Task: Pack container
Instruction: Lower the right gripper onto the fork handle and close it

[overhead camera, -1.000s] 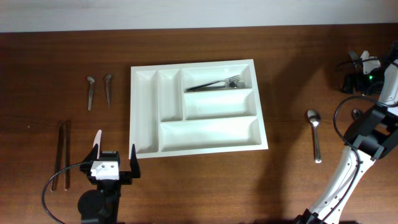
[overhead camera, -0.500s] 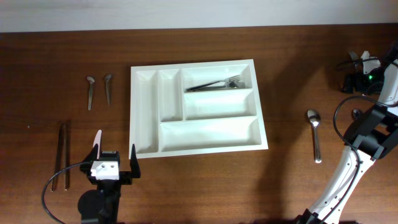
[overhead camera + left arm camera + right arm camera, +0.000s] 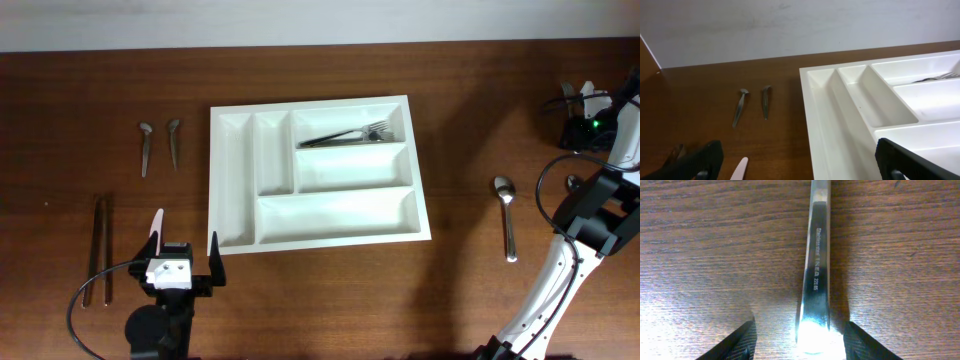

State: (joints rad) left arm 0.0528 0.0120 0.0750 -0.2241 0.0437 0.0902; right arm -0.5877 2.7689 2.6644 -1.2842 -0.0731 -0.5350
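The white cutlery tray [image 3: 330, 212] is lying in the middle of the counter [image 3: 480, 70]. Forks [image 3: 345, 135] are resting in its upper long compartment, and the other four are showing bare. Far on the right side, the right pincer [image 3: 807, 342] is straddling a steel utensil handle [image 3: 817, 255]. Its fingers are standing apart on both sides and not pressing it, probably in preparation for a grasp. The left pincer [image 3: 185, 242] is hovering wide apart, holding nothing, just beside the tray's near left corner. A spoon [image 3: 507, 215] is lying between the tray and the right arm, with free wood all around it.
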